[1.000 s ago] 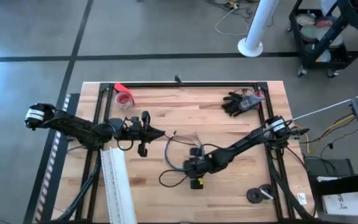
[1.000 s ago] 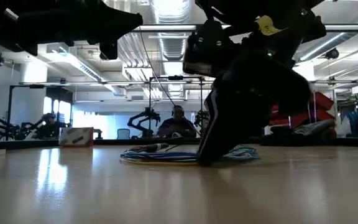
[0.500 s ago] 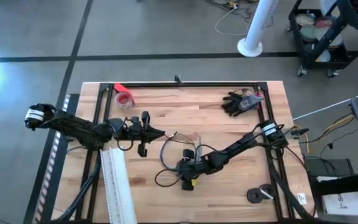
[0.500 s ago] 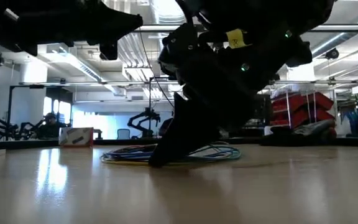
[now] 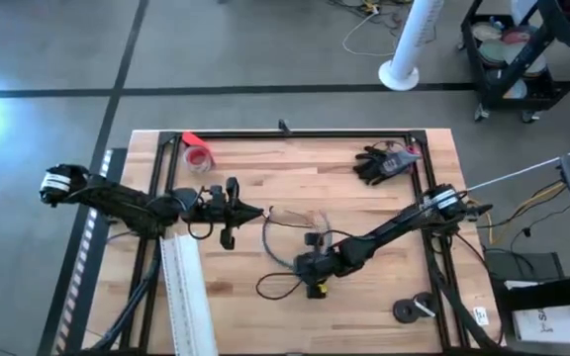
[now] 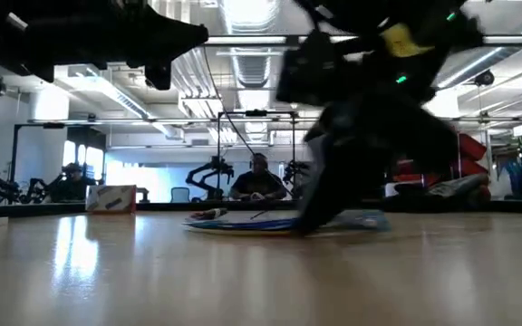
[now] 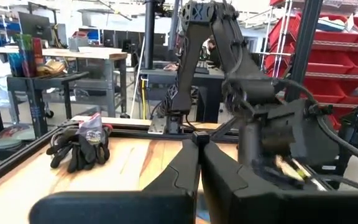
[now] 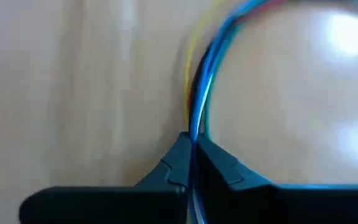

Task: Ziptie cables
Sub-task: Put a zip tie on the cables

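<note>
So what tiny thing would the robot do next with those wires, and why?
Probably lift the cables a little. The right gripper is shut on them low on the table, while the left one waits shut on a thin cable from the bundle.

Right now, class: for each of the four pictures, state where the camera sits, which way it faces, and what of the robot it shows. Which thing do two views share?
High view: overhead, looking straight down on the table; both arms show.
Low view: at tabletop height, looking level into the room; the right gripper meets the cables.
Left wrist view: on the left arm, over the shut left gripper toward the black gloves.
Right wrist view: on the right arm, close on the clamped cables.
Shared: gloves, in high and left wrist views.
</note>
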You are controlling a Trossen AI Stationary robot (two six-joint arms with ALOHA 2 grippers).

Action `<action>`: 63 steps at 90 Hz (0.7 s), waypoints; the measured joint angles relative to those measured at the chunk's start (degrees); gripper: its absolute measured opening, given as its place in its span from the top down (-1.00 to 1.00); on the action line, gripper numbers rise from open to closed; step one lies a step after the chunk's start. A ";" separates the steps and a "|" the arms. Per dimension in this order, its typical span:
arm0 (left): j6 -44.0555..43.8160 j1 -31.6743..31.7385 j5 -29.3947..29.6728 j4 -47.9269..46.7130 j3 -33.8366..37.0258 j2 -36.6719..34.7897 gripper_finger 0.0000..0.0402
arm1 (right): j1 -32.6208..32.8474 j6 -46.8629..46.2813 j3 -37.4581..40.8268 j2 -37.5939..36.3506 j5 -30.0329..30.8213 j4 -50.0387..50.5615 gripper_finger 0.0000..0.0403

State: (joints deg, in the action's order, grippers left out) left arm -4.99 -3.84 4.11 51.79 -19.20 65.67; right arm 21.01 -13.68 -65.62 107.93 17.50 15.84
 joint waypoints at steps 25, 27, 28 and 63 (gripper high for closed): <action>-0.53 0.38 1.65 -0.15 1.01 1.17 1.00 | -0.26 -0.18 0.06 -18.29 11.82 14.26 1.00; -0.53 0.38 1.84 -0.15 1.01 1.22 1.00 | -0.26 -0.39 0.10 -19.66 12.31 14.80 1.00; -0.53 0.38 1.96 -0.15 1.01 1.25 1.00 | -0.26 -0.47 0.15 -20.43 12.44 15.00 1.00; -2.59 0.53 3.53 -2.93 1.61 2.17 1.00 | 0.07 -3.26 7.05 -42.98 15.06 15.75 1.00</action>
State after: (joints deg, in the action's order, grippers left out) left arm -7.58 -3.31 7.64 48.86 -17.59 67.84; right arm 21.08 -16.94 -58.58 64.95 32.56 31.59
